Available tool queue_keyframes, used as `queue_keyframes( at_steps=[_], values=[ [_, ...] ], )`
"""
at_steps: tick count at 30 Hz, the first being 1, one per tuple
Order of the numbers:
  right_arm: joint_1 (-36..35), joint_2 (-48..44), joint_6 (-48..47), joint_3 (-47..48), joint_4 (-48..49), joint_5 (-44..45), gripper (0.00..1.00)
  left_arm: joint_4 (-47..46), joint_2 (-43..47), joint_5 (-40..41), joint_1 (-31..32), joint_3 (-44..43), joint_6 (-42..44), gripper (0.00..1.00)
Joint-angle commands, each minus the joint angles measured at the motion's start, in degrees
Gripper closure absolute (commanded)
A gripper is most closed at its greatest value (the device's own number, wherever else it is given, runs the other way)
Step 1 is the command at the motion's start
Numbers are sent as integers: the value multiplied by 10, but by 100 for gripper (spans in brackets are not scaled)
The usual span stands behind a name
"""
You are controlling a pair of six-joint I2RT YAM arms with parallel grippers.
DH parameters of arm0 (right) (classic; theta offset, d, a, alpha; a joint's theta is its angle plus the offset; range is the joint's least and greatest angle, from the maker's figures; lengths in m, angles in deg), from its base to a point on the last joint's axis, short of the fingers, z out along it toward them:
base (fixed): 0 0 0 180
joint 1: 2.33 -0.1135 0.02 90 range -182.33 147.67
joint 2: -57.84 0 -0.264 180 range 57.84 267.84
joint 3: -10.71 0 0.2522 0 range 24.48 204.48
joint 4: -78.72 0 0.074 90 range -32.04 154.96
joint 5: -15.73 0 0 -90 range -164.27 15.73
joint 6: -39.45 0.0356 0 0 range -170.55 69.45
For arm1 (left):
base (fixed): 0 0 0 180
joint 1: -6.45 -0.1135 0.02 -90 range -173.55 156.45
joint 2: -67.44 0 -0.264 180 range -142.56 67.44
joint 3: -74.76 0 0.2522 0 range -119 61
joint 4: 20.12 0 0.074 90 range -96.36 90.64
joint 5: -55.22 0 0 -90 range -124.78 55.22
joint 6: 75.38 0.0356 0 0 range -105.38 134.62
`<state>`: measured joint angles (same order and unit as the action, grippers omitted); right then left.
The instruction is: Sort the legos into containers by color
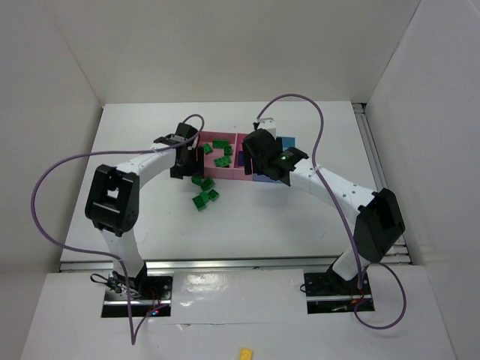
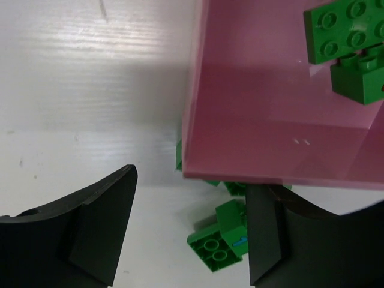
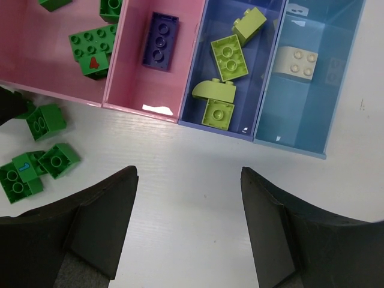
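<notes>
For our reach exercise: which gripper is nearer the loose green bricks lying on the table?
Left. The left gripper hangs open right beside the loose green bricks, at the pink compartment's near corner; the right gripper sits farther right, before the blue compartments.

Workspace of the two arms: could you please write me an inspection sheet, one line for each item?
Surface: white table, evenly lit.
Job's things: tray holds green bricks, one purple brick, yellow-green bricks and one beige brick, each colour in its own compartment; several loose green bricks lie on the table before it.
Clutter: one yellow brick on the near ledge, off the table.
Grippers: left gripper open, empty, over the tray's corner; right gripper open, empty, over bare table.
Cables: purple cables loop from both arms, none on the bricks.
Surroundings: white walls; nothing else seen.
</notes>
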<state>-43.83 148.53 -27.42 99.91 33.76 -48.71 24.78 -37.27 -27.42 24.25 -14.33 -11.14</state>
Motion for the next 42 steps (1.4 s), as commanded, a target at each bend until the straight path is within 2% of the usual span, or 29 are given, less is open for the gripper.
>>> queue_keyframes(
  at_steps=[1, 7, 8, 9, 12, 16, 22, 27, 29, 34, 37, 38, 40, 42],
  values=[
    [-5, 0, 6, 21, -4, 12, 23, -32, -26, -11, 3, -36, 19, 24],
    [-5, 0, 6, 21, -10, 12, 23, -32, -56, -11, 3, -47, 19, 40],
    [-5, 0, 6, 26, -10, 12, 23, -25, -56, -11, 3, -47, 13, 51],
    [-5, 0, 6, 26, -15, 12, 23, -25, -56, -6, 3, -47, 13, 54],
    [-5, 0, 6, 26, -15, 12, 23, -11, -44, -6, 3, -35, 13, 55],
    [-5, 0, 6, 31, -15, 12, 23, 8, -16, 7, 3, -19, 8, 63],
    [-5, 0, 6, 31, -10, 7, 23, 52, 62, 28, 3, -20, -4, 63],
    [-10, 0, -6, 26, 4, -34, 23, 65, 99, 9, 3, -87, -10, 63],
    [-33, 0, -13, 13, 26, -60, 23, 70, 86, -15, 3, -124, -10, 63],
    [-67, 7, -18, -17, 76, -145, 23, 103, -58, -52, 3, -302, -15, 63],
    [-91, 29, -40, -22, 103, -192, 23, 147, -137, -58, 3, -405, -15, 33],
    [-91, 34, -46, -22, 113, -201, 23, 174, -149, -58, 3, -428, -20, 15],
    [-97, 59, -46, -10, 119, -223, 23, 183, -155, -58, 3, -454, -20, 7],
    [-104, 78, -46, 0, 119, -223, 25, 188, -129, -43, 3, -446, -20, 0]
  ],
)
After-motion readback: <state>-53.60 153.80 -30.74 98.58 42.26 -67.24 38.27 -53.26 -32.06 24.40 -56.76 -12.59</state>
